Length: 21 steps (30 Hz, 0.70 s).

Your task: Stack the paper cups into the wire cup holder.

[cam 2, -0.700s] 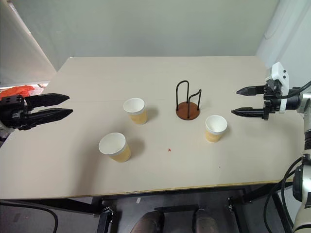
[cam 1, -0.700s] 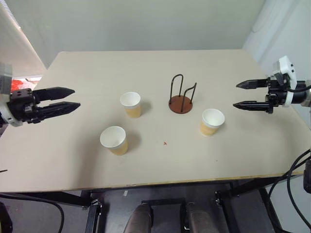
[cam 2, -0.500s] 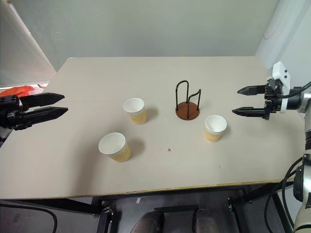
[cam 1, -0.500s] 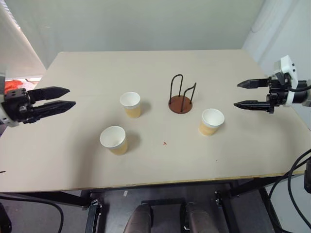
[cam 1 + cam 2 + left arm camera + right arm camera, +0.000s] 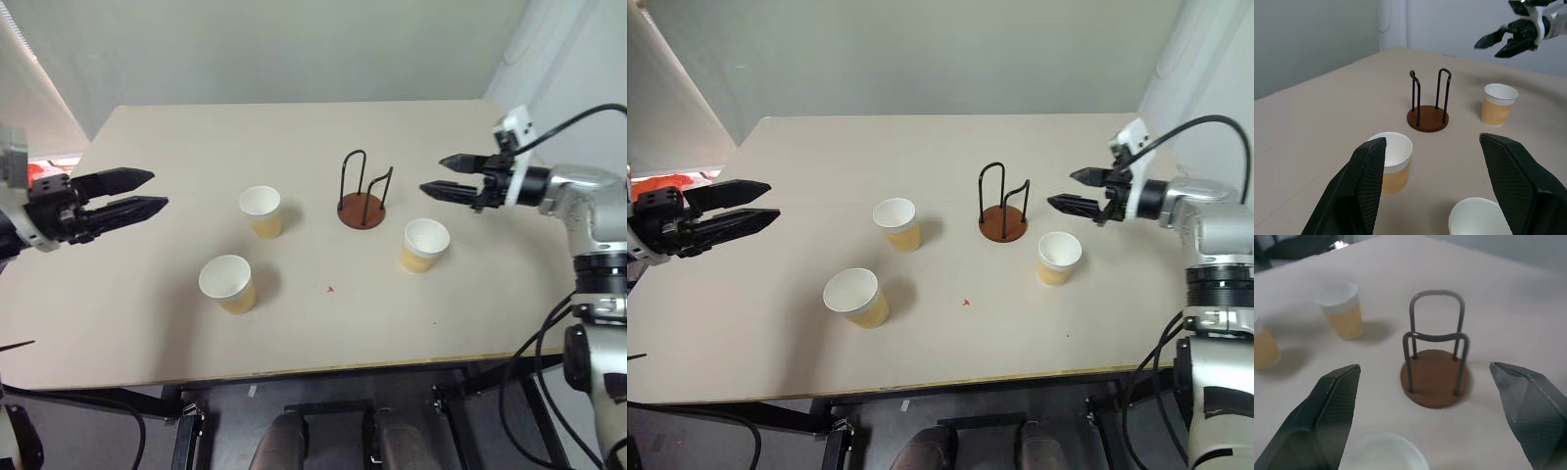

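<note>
My left gripper has two long black fingers with a fine cross-hatched texture, tapering to points, on a blocky black housing. My right gripper has the same black pointed fingers, a white block mounted above them, and a thin black cable arching back over a smooth silver-grey forearm with black joint rings.

Right gripper now further left in frame than before, off right table edge, hovering just right of wire cup holder and above right-hand cup; more of its arm visible. My left gripper back slightly rightward after drifting left. Whole view shifted slightly.
</note>
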Tool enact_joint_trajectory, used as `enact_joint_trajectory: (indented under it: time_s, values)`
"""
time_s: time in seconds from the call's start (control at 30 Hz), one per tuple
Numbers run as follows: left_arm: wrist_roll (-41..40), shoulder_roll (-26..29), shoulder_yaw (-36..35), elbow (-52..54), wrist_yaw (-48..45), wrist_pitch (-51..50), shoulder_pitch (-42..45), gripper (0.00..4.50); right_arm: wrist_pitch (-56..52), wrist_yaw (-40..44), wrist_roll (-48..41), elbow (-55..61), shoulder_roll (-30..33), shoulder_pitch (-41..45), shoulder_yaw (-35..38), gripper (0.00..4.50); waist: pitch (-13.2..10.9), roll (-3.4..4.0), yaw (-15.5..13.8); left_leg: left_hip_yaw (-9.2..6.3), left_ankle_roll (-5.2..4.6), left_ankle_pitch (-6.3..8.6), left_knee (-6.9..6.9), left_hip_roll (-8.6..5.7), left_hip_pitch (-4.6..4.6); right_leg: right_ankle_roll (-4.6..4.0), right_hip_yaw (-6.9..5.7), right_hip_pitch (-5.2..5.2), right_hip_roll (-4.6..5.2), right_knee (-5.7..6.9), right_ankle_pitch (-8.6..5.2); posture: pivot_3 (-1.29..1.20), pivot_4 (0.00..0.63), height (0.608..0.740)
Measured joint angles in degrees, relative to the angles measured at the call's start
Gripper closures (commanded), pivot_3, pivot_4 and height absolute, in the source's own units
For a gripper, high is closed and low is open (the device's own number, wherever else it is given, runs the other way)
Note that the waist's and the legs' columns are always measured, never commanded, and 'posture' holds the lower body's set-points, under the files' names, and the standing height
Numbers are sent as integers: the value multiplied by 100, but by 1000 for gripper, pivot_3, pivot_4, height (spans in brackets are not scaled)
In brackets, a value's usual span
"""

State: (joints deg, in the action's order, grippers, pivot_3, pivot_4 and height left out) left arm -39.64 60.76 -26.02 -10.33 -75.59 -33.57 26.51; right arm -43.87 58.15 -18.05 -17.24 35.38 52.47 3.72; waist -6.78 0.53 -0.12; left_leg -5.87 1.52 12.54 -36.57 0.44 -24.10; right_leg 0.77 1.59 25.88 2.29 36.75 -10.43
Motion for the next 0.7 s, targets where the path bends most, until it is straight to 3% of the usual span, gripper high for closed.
enact_joint_trajectory:
  time_s: [0.13,0.33,0.5,0.7]
  values:
    - [-9,-92,8,107,101,0,-4,1175,-881,-984,-106,186,-516,1,77,0,0,0,-3,-1,0,0,0,-1,-3,0,-1,3,0,0,0,0,150,740]
    - [14,-120,27,142,171,9,-33,1175,-1189,-2024,-149,46,-1083,72,415,0,1,-1,-23,-2,1,1,0,-2,-4,0,-1,7,0,2,0,0,150,740]
    - [12,-177,86,265,226,12,-34,1175,-1148,-2424,-150,-239,-1611,83,406,0,0,-1,-16,-3,2,2,2,-2,-7,-1,-1,14,-1,5,0,0,150,740]
    - [5,-194,87,369,272,11,-95,1175,-739,-2571,-111,-646,-1745,233,392,0,1,-1,-20,-3,5,6,2,-2,-16,-3,-2,19,-1,0,-2,0,150,740]
